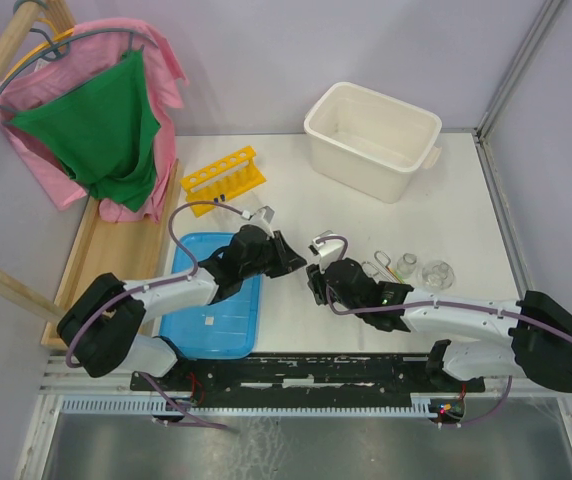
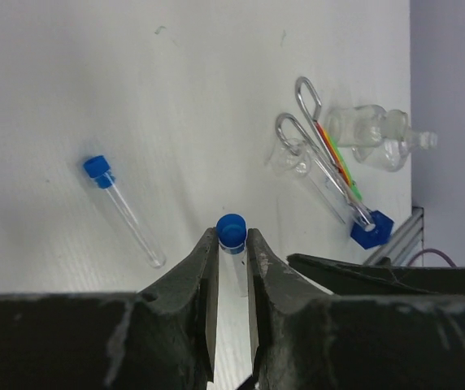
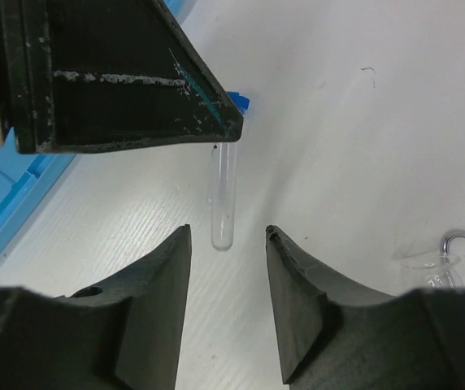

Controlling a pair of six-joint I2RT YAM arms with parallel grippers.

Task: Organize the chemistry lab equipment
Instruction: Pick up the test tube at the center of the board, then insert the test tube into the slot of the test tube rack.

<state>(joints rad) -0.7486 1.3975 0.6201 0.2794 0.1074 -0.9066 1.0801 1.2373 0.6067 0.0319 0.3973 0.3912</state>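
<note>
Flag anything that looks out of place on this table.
A blue-capped tube lies loose on its side on the table, away from the yellow tube rack. Further right, the metal tongs lie tangled over a glass measuring cylinder and coloured rods.

White tub [image 1: 358,172] at the back; blue ribbed lid [image 1: 213,322] near left, beside a wooden board [image 1: 116,255]; pink cloth [image 1: 166,72] and green cloth [image 1: 101,130] hang far left.

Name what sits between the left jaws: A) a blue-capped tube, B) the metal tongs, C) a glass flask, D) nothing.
A: in the left wrist view the left jaws stand tight on either side of a blue-capped tube, its cap poking out between them.
</note>
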